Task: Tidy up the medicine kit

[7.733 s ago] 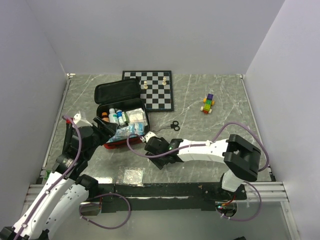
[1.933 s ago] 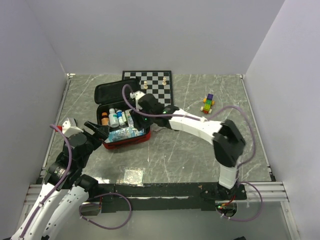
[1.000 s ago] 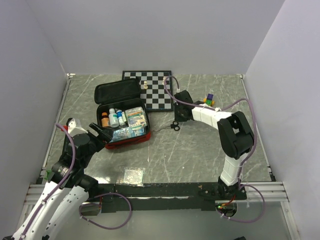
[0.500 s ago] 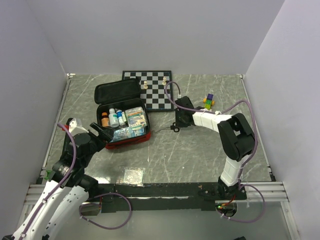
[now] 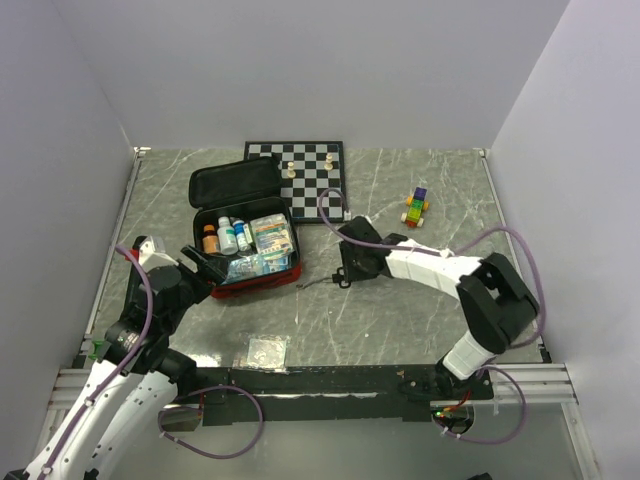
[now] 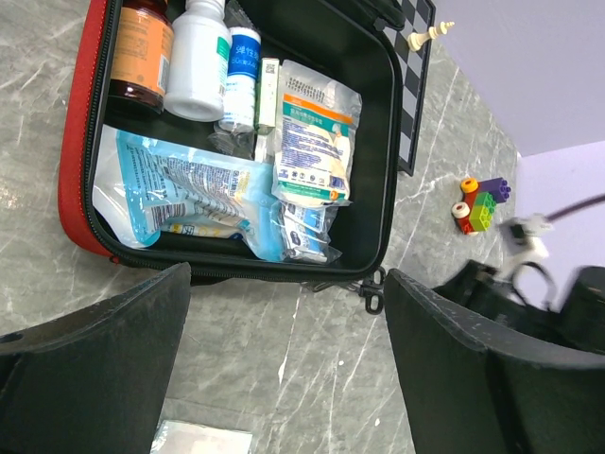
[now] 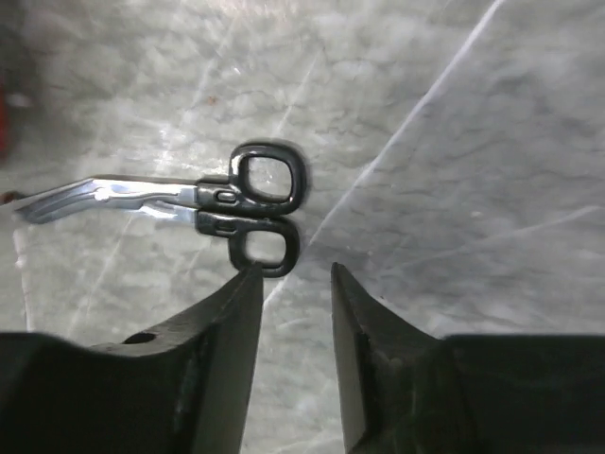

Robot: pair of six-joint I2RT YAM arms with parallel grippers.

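The medicine kit (image 5: pixel 245 240) lies open: red outside, black lining, its lid (image 5: pixel 236 181) folded back. Inside stand bottles (image 6: pixel 197 57) above flat packets (image 6: pixel 317 132). My left gripper (image 6: pixel 288 274) hovers wide open by the kit's near edge (image 5: pixel 200 268), holding nothing. Black-handled scissors (image 7: pixel 255 208) lie flat on the marble just right of the kit (image 5: pixel 318 283), blades pointing at it. My right gripper (image 7: pixel 293 272) is open right behind the handles (image 5: pixel 342 276). Its left fingertip (image 7: pixel 248 279) is at the lower loop, and nothing sits between the jaws.
A chessboard (image 5: pixel 322 192) with a few pieces lies behind the kit. A coloured block toy (image 5: pixel 416 208) is at the back right. A clear packet (image 5: pixel 266 351) lies near the front edge. Walls close in the table on three sides.
My right arm left the kit, reached the scissors, then came forward and left. The scissors now lie nearer the front and the kit, and the right jaws are opening again after closing. The left arm barely moved.
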